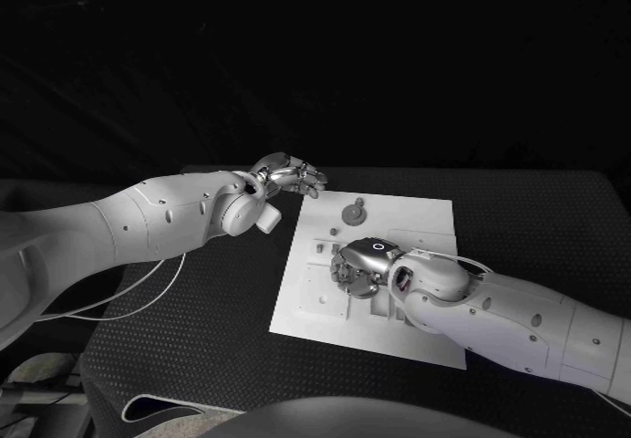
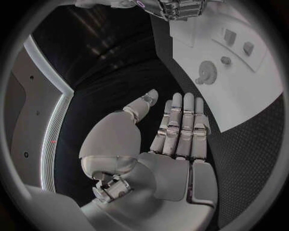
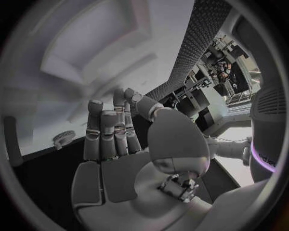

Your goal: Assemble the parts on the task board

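The task board [image 1: 395,228] sits in the middle of the black counter [image 1: 197,356], a white plate turned a bit so its corners point off-square. Parts here look grey, not blue. There's a gear [image 1: 354,213] lying flat near the board's far edge, and some small blocks [image 1: 322,245] near the left edge of the plate, just beside the right hand.

The right hand [image 1: 357,271] is down over the middle of the board, palm facing the plate. In the right wrist view its fingers [image 3: 108,130] are bent, with the thumb and index fingertips pinched together, hovering above the white surface; the gear [image 3: 62,138] shows beside them there too. Can't tell from the head view whether the fingertips actually touch the board.

The left hand [image 1: 287,174] hangs off the board, just past its far left corner, above the counter. In the left wrist view its fingers [image 2: 180,125] are straight and side by side, thumb out to the side, holding nothing. That same view shows the board [image 2: 253,91] ahead with the gear [image 2: 206,73] and 3 small blocks [image 2: 231,45] sitting on it, and the right hand [image 2: 175,7] further on.
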Robot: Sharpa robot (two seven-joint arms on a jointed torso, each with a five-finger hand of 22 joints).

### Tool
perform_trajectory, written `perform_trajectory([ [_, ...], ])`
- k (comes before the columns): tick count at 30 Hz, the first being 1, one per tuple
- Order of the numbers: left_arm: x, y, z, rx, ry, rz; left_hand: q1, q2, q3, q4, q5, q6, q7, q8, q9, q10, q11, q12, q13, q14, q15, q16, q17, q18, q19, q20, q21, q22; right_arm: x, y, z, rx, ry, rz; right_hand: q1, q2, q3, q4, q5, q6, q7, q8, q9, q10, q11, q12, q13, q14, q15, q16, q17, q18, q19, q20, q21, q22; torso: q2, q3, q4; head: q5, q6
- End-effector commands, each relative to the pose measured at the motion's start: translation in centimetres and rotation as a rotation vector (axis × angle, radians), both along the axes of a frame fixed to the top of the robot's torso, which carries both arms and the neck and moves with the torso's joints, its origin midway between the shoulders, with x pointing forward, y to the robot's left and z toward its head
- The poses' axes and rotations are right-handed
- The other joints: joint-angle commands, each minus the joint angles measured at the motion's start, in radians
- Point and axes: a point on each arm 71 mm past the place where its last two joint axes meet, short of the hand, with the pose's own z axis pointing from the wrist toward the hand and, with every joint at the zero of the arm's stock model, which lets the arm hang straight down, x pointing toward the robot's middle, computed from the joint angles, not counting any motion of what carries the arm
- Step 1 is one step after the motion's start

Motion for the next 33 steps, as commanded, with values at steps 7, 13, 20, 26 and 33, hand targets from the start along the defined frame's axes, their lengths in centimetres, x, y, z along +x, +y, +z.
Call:
perform_trajectory([
  [7,0.0,0.0,0.1,-0.009,-0.001,-0.004,-0.01,0.0,-0.002,0.001,-0.001,-0.005,-0.003,0.0,-0.002,-0.004,0.001,-0.006,-0.001,0.008,0.001,-0.006,0.002,-0.015,0.003,0.004,-0.003,-0.002,0.3,-1.4,-0.6,0.001,0.021,-0.04,-0.057,-0.091,-0.033,0.009,0.005,-0.107,0.041,-0.076,-0.034,-0.113,0.054,-0.078,-0.036,-0.028,0.05,-0.006,0.009,0.009,-0.02,0.014,-0.01,0.015,0.0,-0.0009,0.0006,-0.004,0.003],
  [13,0.0,0.2,0.1,-0.008,-0.002,-0.001,-0.01,0.0,-0.002,0.001,-0.001,-0.005,-0.002,0.0,-0.002,-0.004,0.001,-0.006,-0.001,0.008,0.001,-0.006,0.003,-0.015,0.003,0.004,-0.003,-0.002,0.2,-2.1,-0.2,0.017,0.007,-0.054,-0.068,-0.119,-0.057,0.008,0.006,-0.141,0.026,-0.096,-0.049,-0.17,0.083,-0.117,-0.062,-0.05,0.078,-0.003,0.014,0.009,-0.035,0.021,-0.015,0.018,0.0,-0.0007,-0.0001,-0.007,0.005],
  [20,0.0,0.5,0.1,-0.006,-0.002,0.006,-0.01,-0.001,-0.002,0.001,-0.001,-0.005,-0.002,0.0,-0.002,-0.005,0.001,-0.006,-0.001,0.008,0.001,-0.007,0.003,-0.015,0.003,0.004,-0.003,-0.003,0.5,-3.1,1.5,0.039,-0.037,-0.061,-0.064,-0.125,-0.059,0.009,0.006,-0.142,0.027,-0.096,-0.051,-0.173,0.085,-0.12,-0.066,-0.053,0.081,0.0,0.016,0.009,-0.037,0.022,-0.015,0.018,0.0,0.0007,-0.0009,-0.014,0.011],
  [26,0.0,0.7,0.1,-0.005,-0.001,0.008,-0.01,-0.001,-0.002,0.001,-0.001,-0.005,-0.003,0.001,-0.002,-0.005,0.001,-0.006,-0.001,0.009,0.001,-0.008,0.004,-0.015,0.003,0.004,-0.003,-0.003,1.0,-4.1,4.7,0.111,-0.095,-0.075,-0.052,-0.125,-0.056,0.01,0.007,-0.137,0.034,-0.092,-0.053,-0.158,0.081,-0.112,-0.067,-0.051,0.078,0.005,0.017,0.009,-0.032,0.021,-0.012,0.019,0.0,0.001,-0.0016,-0.026,0.023],
  [33,-0.1,0.8,0.1,-0.006,-0.003,0.008,-0.01,0.0,-0.002,0.001,-0.001,-0.004,-0.003,0.001,-0.002,-0.005,0.001,-0.006,-0.001,0.009,0.001,-0.008,0.005,-0.015,0.003,0.004,-0.003,-0.004,2.3,-6.9,8.7,0.077,-0.147,-0.118,-0.026,-0.114,-0.051,0.006,0.006,-0.117,0.051,-0.081,-0.054,-0.124,0.066,-0.093,-0.064,-0.036,0.063,0.012,0.017,0.009,-0.021,0.015,-0.003,0.02,0.0,0.0009,-0.0035,-0.047,0.045],
])
